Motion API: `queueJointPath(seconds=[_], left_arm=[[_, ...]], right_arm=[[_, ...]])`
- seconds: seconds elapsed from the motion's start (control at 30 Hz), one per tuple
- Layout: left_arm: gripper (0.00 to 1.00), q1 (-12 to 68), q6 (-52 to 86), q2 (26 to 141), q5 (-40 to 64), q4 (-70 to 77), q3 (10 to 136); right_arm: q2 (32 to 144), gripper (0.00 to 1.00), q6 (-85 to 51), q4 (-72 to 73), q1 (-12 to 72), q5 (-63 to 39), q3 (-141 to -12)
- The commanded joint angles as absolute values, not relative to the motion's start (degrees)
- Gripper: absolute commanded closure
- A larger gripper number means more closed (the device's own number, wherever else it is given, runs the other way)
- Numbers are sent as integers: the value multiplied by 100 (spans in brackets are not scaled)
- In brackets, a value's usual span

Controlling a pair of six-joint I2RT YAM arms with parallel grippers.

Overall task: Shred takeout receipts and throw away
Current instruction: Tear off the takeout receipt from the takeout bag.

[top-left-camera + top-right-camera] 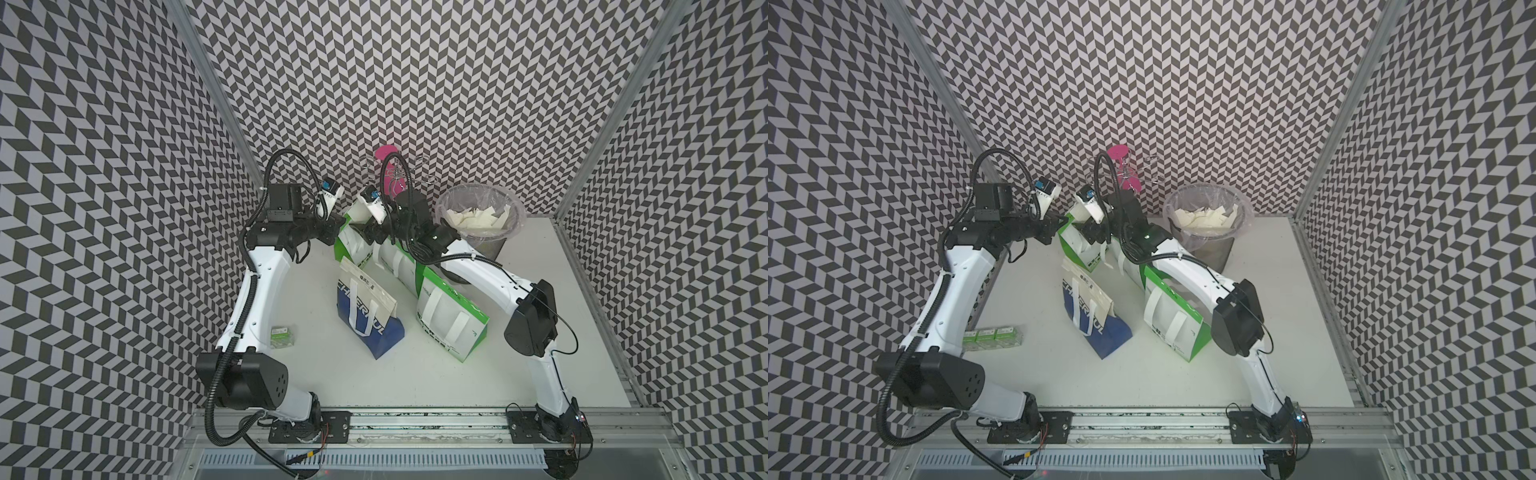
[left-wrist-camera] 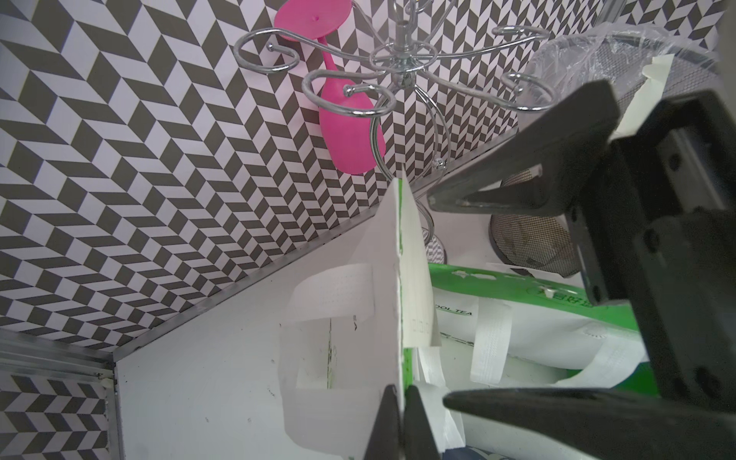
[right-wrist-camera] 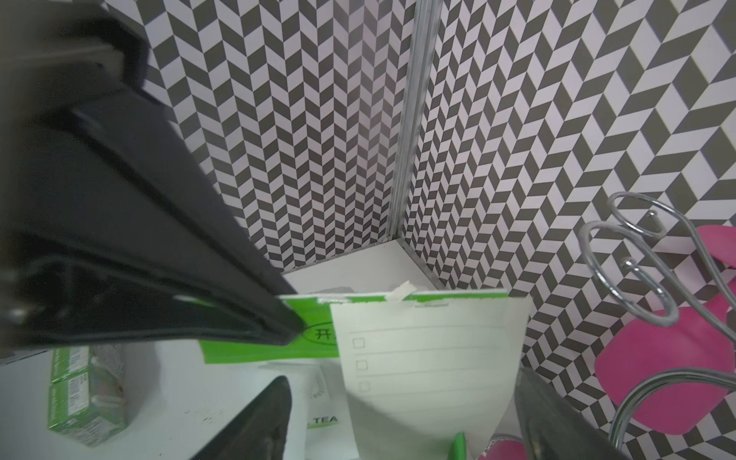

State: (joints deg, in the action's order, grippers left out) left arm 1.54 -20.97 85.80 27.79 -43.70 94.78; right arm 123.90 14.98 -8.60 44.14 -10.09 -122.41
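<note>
- In both top views the left gripper (image 1: 332,227) was pressed together on the rim of the upright green-and-white paper bag (image 1: 351,245) at the back of the white table (image 1: 415,374). The right gripper (image 1: 1090,232) hung spread just beside it, at the bag's mouth.
- Torn cream receipt pieces (image 1: 478,218) lay in the black mesh wastebasket with a clear liner (image 1: 492,247) near the back right corner. The table's front lay bare.
- In the left wrist view, the left gripper's fingers (image 2: 382,424) pinched the bag's thin upper edge. A white lined paper receipt (image 2: 416,286) hung against the bag's green face, between the right gripper's parted fingers.
- In the right wrist view, that receipt (image 3: 430,358) hung from the bag's green rim between the spread black fingers (image 3: 259,424). Whether they touched it could not be told. A chrome wire rack (image 3: 637,278) stood close alongside.
</note>
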Motion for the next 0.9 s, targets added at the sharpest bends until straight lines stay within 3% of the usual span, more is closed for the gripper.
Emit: queueJointPath(seconds=[0.0,0.2,0.43,0.77,0.87], left_arm=[[100,215,-2127,8328,2973,-4369,9747],[100,279,-2218,8274,2997,-4447,9747],[100,299,-2353,8192,2968,-4504,9650],[100,350,-2374,8236,2902,-4544,9694],[100,360,-2356,8253,2768,-4550,9701]], right_arm=[[12513,15,1456,-404,4435,-792,-12424],[12619,17,1382,-397,4404,-947,-12550],[12652,26,1107,-316,4272,-1408,-12575],[12693,48,1011,-435,4192,-1610,-12709],[12658,51,1052,-465,4192,-1535,-12704]])
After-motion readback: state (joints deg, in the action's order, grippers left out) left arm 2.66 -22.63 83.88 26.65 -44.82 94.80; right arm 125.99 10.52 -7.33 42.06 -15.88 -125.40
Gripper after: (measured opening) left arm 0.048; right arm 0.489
